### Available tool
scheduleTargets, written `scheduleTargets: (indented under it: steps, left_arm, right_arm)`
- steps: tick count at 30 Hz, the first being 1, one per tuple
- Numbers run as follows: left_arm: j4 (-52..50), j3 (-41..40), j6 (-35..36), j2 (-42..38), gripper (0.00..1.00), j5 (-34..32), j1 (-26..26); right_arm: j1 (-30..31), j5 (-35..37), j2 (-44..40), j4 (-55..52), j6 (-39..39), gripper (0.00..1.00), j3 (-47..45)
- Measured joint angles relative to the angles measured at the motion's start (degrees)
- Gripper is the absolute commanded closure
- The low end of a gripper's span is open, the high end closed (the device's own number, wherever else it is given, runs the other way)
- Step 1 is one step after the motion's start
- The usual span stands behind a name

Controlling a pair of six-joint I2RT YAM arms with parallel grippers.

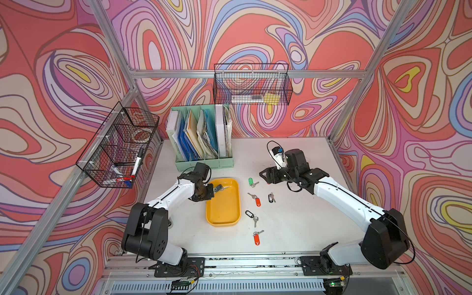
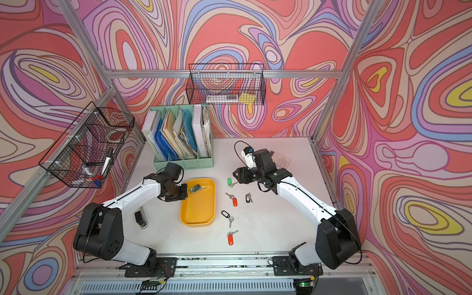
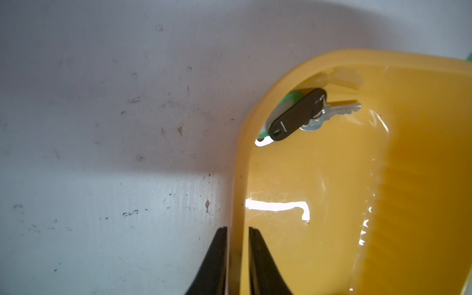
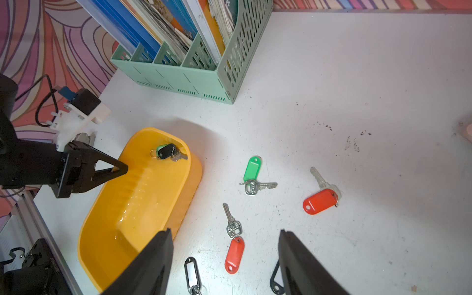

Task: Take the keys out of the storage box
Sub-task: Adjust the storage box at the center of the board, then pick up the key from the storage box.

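The yellow storage box (image 1: 224,209) (image 2: 199,209) lies on the white table between my arms. One bunch of keys (image 1: 219,188) (image 3: 298,115) (image 4: 167,151), with a black tag over a green one, rests in its far left corner. My left gripper (image 1: 210,191) (image 3: 238,228) straddles the box's left rim, jaws slightly apart with a thin gap on each side. Several key sets lie on the table right of the box: green tag (image 1: 251,181), red tag (image 1: 257,201), black tag (image 1: 270,198). My right gripper (image 1: 263,176) (image 4: 224,231) hovers open above them, holding nothing.
A mint-green file holder (image 1: 201,138) full of folders stands just behind the box. Black wire baskets hang on the left frame (image 1: 120,145) and the back rail (image 1: 251,84). A pale pink object lies behind my right wrist. More keys (image 1: 256,238) lie nearer the front.
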Motion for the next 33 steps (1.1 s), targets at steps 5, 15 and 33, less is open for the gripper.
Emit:
scheduleTargets:
  steps: [5,15,33]
  left_arm:
    - [-0.2,0.3,0.0,-5.0,0.61,-1.0,-0.6]
    - [-1.7,7.4,0.2,-4.8,0.57,-6.3,-9.5]
    - [-1.4,17.4,0.2,15.3,0.71,-9.5,-11.7]
  right_arm:
    - [0.0,0.0,0.0,-1.0,-0.2,0.3,0.2]
    - [0.0,2.0,-0.1,-0.9,-0.5,0.27,0.2]
    - [0.0,10.6,-10.1,4.0,0.5,0.02,-6.1]
